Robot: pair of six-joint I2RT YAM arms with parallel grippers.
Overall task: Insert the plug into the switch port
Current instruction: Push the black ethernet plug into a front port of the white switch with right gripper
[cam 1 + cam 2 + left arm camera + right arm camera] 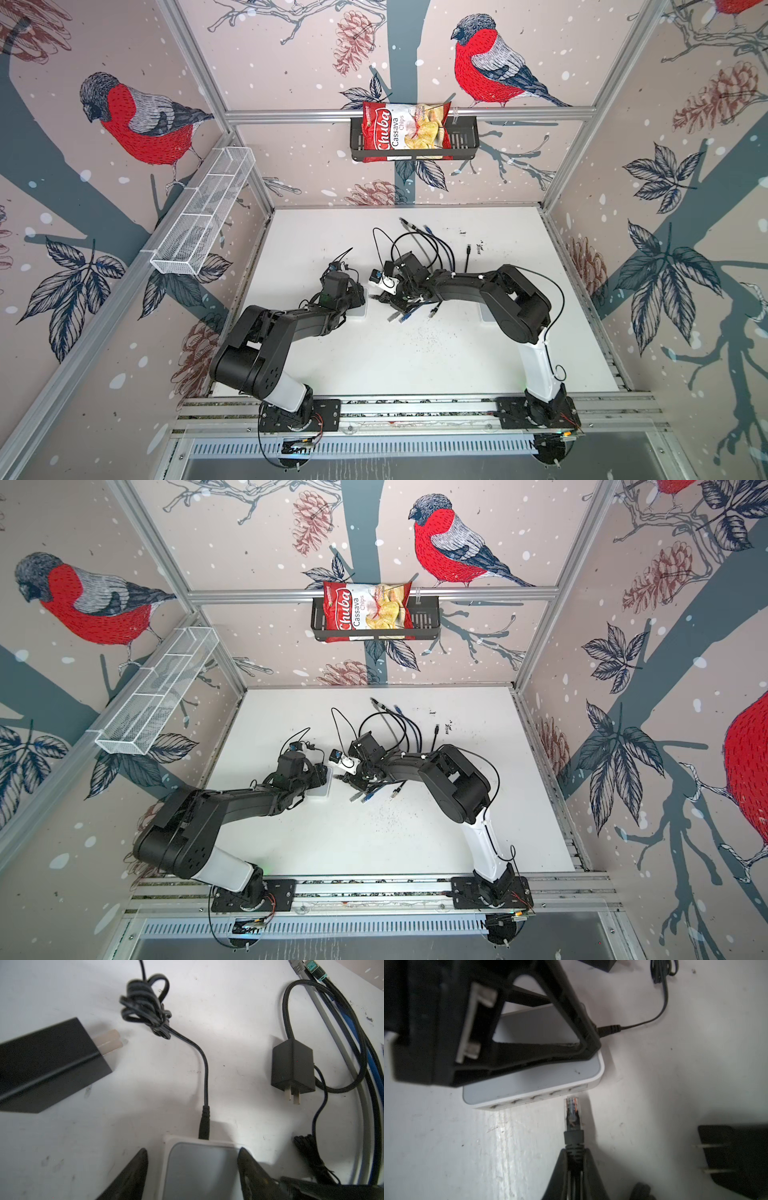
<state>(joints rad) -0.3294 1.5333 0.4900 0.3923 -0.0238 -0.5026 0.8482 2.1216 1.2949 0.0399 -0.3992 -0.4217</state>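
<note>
Right wrist view: my right gripper (574,1152) is clamped tight on the black boot (573,1136) behind the clear plastic network plug (572,1109). The plug points at the port row (537,1097) of the flat white, grey-topped network switch (550,1076). Its nose is just short of the face and not yet in. It looks aimed between the end port and its neighbour, though that is hard to call from this angle.

Left wrist view: left gripper (192,1151) straddles the switch with its fingers (133,1169) wide apart. There is a gap on one side and the other finger sits at the edge, so I judge there is no firm hold.

Risks:
- If the nose meets the wall between ports, the push slides the unbraced switch across the white tabletop (654,1095).
- The grip is on the boot, not the shell, so the plug could tilt on contact.

Around:
- A thin black power lead (205,1093) is seated in the switch's far side.
- A small black wall adapter (293,1068), a larger black adapter block (47,1064) and grey and blue patch cables (331,1029) lie nearby.
- Nothing lies between plug and ports.
</note>
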